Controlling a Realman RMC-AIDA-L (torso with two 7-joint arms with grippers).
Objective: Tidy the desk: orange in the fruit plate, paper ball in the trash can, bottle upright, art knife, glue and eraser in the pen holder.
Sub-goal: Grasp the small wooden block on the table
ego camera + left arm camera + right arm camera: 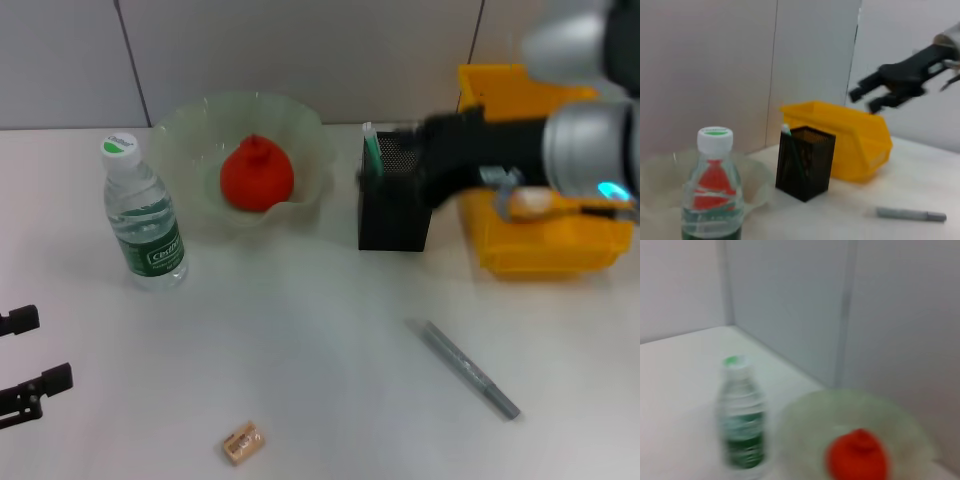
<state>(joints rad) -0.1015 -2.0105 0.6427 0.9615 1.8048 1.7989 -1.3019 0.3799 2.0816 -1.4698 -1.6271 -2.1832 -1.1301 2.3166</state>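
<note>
White counter (320, 330) holds the orange (257, 174) in the fruit plate (305, 135), the bottle (143, 215) upright, and the eraser (243, 442) and art knife (467, 369) lying loose. Above the pen holder (392, 215), beside the trash can (560, 250), the right pincer (874, 96) hangs spread. The left pincer (25, 368) is spread at the counter's edge.

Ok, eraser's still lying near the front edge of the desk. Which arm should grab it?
Probably the left. The left gripper hangs low at the desk's front left, close to the eraser. The right gripper is open, up over the pen holder, farther away.
</note>
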